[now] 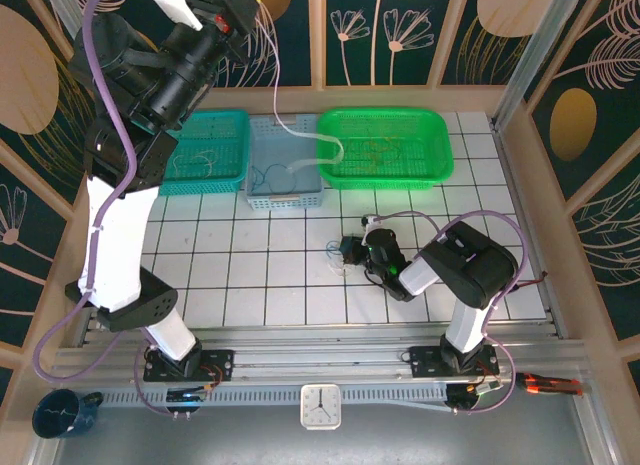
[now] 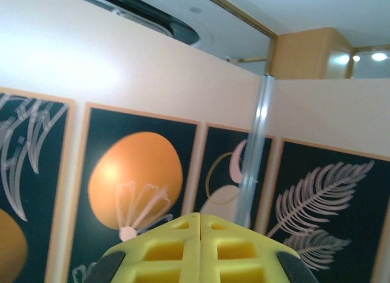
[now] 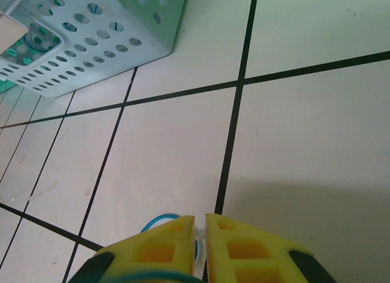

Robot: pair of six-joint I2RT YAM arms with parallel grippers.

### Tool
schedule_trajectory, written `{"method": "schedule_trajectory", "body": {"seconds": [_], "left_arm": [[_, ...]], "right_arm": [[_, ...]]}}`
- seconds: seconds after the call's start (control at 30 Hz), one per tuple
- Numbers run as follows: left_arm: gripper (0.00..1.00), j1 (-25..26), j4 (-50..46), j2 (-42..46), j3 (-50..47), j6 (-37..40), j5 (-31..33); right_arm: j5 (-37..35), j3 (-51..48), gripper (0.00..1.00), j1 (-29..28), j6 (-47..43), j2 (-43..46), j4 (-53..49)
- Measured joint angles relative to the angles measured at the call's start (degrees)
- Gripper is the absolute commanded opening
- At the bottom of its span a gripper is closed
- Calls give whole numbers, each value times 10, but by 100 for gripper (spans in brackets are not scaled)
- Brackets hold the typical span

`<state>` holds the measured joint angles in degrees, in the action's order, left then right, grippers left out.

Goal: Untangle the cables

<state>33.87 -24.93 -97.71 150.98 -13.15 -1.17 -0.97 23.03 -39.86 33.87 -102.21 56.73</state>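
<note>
Right gripper (image 3: 200, 221) is sitting low on the tiled table (image 1: 260, 285), about mid-table, jaws pinching nearly together on the cables (image 3: 159, 218); a blue loop is poking out at the fingertips. Left gripper (image 2: 200, 217) is pointing up at the wall panels (image 2: 134, 179), jaws pressing closed, holding a white cable. Pale blue basket (image 3: 91, 33) is sitting toward the far edge.

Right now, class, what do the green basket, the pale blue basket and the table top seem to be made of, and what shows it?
The green basket: likely moulded plastic, bright, slightly translucent; fine lattice walls. The pale blue basket: likely plastic, smooth, matte; even rows of round holes. The table top: hard, smooth, white with dark grid lines; tile or printed board, cannot tell.
</note>
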Motion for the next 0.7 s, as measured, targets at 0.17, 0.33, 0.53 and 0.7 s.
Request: {"method": "schedule_trajectory", "body": {"seconds": [0.17,0.33,0.53,0.7], "left_arm": [[0,-20,0,-29,43,38,52],[0,-56,0,-56,48,61,95],[0,-89,0,-83,36,86,142],[0,-125,0,-93,0,93,165]], "right_arm": [[-5,-6,13,0,7,3,3],[-5,-7,14,0,9,12,-9],[-2,-7,15,0,8,33,-28],[12,-2,23,-2,5,59,-52]]}}
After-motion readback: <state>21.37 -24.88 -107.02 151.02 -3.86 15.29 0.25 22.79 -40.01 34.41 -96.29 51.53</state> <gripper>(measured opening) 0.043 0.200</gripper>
